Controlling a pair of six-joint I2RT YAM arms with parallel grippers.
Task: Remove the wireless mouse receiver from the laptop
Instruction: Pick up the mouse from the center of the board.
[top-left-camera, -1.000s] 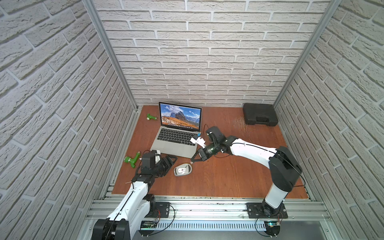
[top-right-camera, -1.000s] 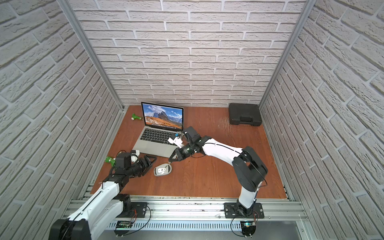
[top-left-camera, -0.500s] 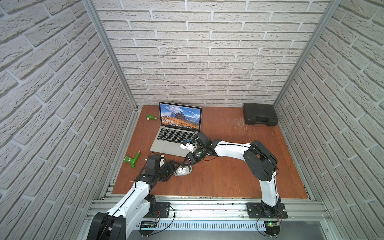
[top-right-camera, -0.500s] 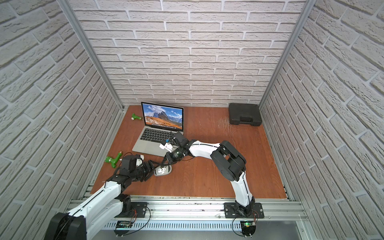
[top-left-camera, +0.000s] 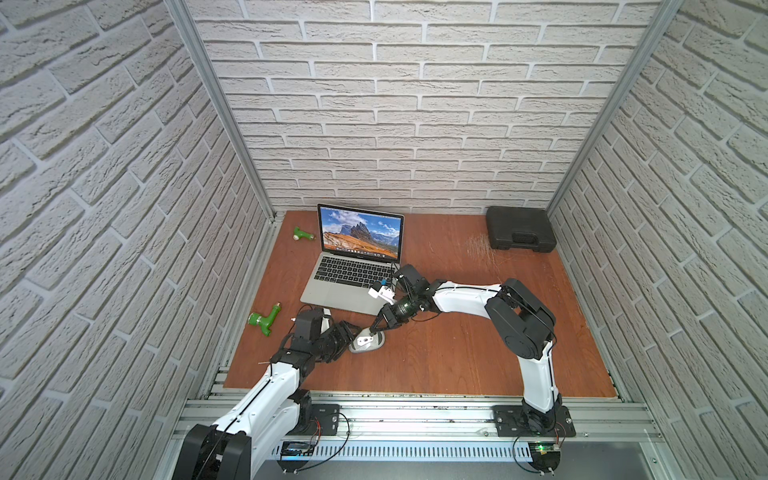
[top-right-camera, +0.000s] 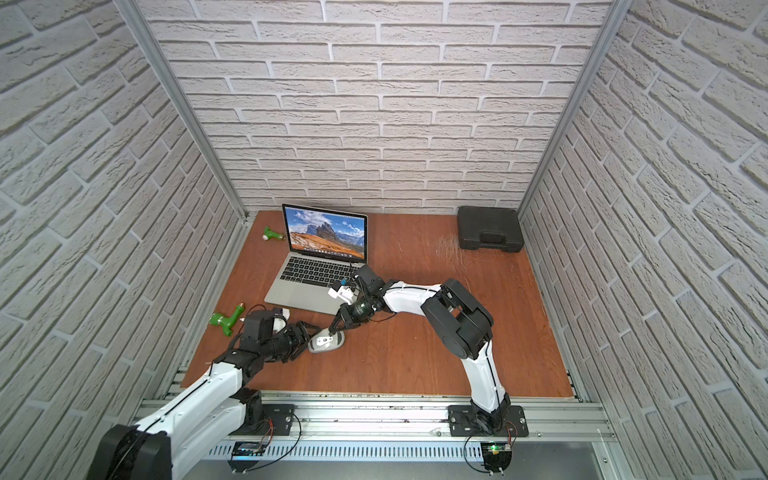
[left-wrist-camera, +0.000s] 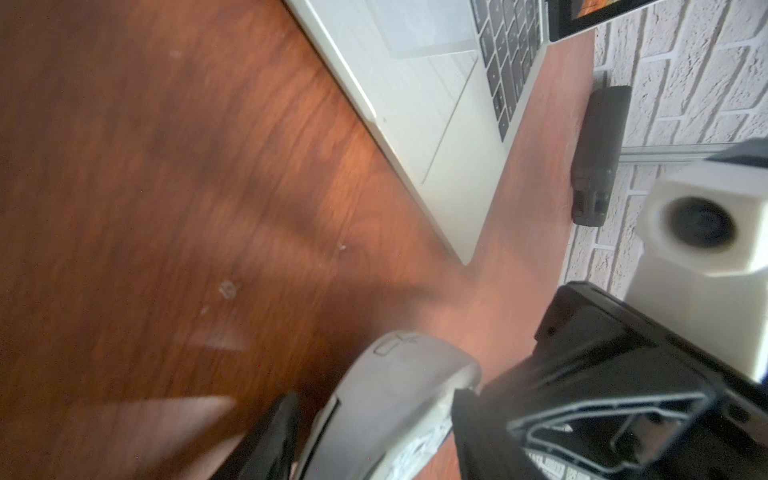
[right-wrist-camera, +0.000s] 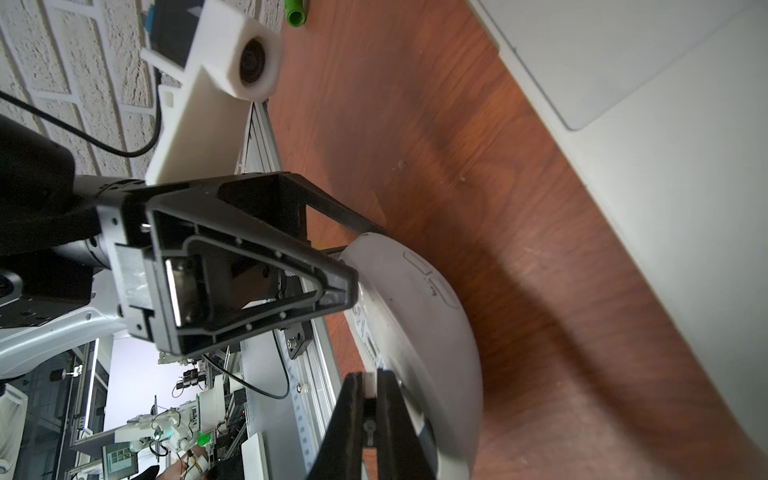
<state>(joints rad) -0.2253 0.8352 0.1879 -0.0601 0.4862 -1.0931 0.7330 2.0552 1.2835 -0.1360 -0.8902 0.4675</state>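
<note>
Receiver: not visible at the laptop edge in any view; right jaws are closed over the mouse with a pale sliver between the tips, possibly it, you cannot tell. Expect it tiny, light, rigid, slick; pinch its flat sides only. Left jaws stand open astride the mouse, tight beside the right pair; case lies well apart on the desk
</note>
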